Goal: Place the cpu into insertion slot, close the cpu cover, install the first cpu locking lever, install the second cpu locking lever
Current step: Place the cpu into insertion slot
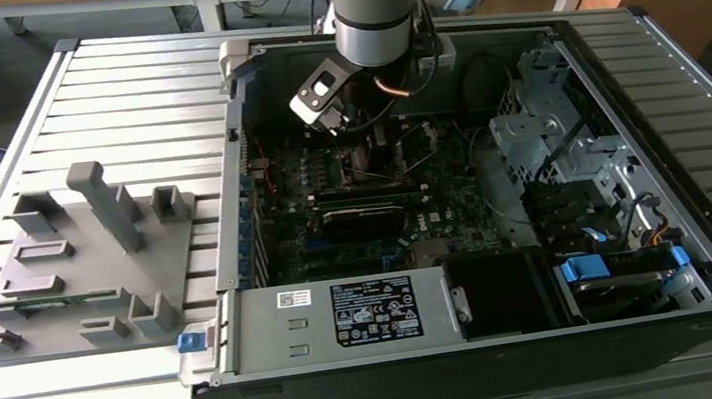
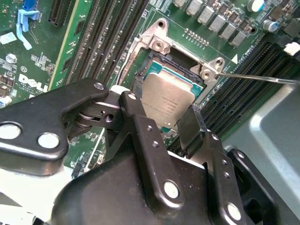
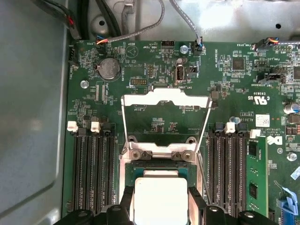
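Note:
The cpu (image 3: 159,187), a small square chip with a dull metal top, sits between my gripper's (image 3: 160,198) two black fingers (image 3: 126,204), low over the silver-rimmed insertion slot (image 3: 159,164). In the second wrist view the cpu (image 2: 171,93) lies within the slot's rim (image 2: 159,44), with my gripper (image 2: 164,108) part open around two opposite edges; I cannot tell whether it is fully seated. The cpu cover (image 3: 164,97), a thin silver frame, stands swung open beyond the slot. A thin wire lever (image 2: 258,77) sticks out sideways, unlatched. In the exterior view my gripper (image 1: 366,148) reaches down into the open computer case.
Long black memory slots (image 3: 93,168) flank the socket on both sides, with a green module (image 3: 257,173) in one. The case walls (image 1: 480,346), a white-labelled silver box (image 1: 342,317) and drive cages (image 1: 550,137) ring the board. A grey fixture tray (image 1: 81,261) lies at the exterior view's left.

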`<action>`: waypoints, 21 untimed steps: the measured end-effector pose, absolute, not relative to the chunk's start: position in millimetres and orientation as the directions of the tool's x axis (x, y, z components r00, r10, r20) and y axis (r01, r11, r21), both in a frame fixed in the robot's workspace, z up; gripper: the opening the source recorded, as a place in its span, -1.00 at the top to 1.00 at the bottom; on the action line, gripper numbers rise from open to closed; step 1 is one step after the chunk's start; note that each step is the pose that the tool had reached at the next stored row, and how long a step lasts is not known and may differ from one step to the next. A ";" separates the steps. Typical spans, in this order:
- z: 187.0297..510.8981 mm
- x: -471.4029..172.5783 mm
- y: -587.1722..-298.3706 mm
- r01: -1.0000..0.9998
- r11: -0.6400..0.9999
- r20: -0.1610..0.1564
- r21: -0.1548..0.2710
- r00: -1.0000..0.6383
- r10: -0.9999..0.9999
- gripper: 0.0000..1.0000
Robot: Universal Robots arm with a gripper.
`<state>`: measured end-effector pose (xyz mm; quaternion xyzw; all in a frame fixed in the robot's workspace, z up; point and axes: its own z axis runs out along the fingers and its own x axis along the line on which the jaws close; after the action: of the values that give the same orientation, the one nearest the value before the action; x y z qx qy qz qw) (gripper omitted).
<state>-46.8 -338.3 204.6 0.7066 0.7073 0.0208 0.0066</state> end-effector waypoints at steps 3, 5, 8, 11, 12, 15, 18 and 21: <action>203.9 -46.7 -338.3 0.999 0.000 0.020 0.039 -0.001 1.000 -0.07; 202.9 -46.8 -338.3 0.999 -0.013 0.020 0.039 0.012 1.000 -0.07; 202.6 -46.9 -338.4 0.999 -0.026 0.020 0.039 0.025 0.999 -0.07; 202.1 -46.9 -339.1 0.999 -0.025 0.020 0.039 0.024 0.999 -0.07; 202.0 -46.9 -339.9 0.999 -0.024 0.021 0.039 0.023 1.000 -0.07; 201.7 -46.9 -340.6 0.999 -0.017 0.021 0.039 0.016 1.000 -0.07; 200.8 -46.9 -340.6 0.999 -0.008 0.022 0.039 0.007 1.000 -0.07; 199.2 -46.9 -340.7 0.999 -0.002 0.021 0.039 0.001 1.000 -0.07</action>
<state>-46.9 -340.7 199.2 0.7073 0.7065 0.0213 0.0061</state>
